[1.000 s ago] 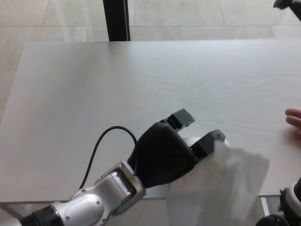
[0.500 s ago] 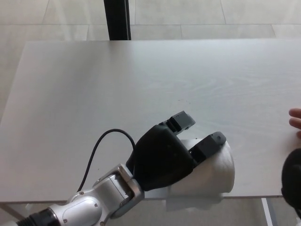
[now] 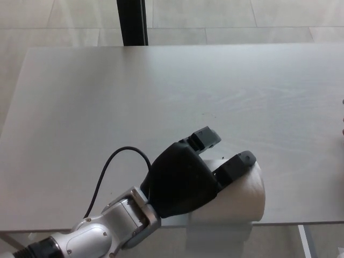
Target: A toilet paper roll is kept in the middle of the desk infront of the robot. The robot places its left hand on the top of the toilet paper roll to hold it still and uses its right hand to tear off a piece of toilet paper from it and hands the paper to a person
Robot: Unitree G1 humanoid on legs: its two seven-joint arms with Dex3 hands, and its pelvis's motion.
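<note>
The white toilet paper roll (image 3: 243, 194) lies at the front edge of the grey desk (image 3: 107, 107), a little right of centre. My left hand (image 3: 185, 180) rests on top of it, palm down, with one finger over the roll and the other standing apart beyond it. A pale strip of paper (image 3: 217, 239) hangs below the desk's front edge under the roll. My right hand does not show in the head view.
A black post (image 3: 132, 22) stands behind the desk's far edge on the tiled floor. A black cable (image 3: 110, 169) loops from my left wrist across the desk. At the right border a sliver of a person's hand (image 3: 342, 130) barely shows.
The loose sheet that spread to the right of the roll is gone. The dark shape at the lower right has left the picture. The person's hand has drawn back to the right border.
</note>
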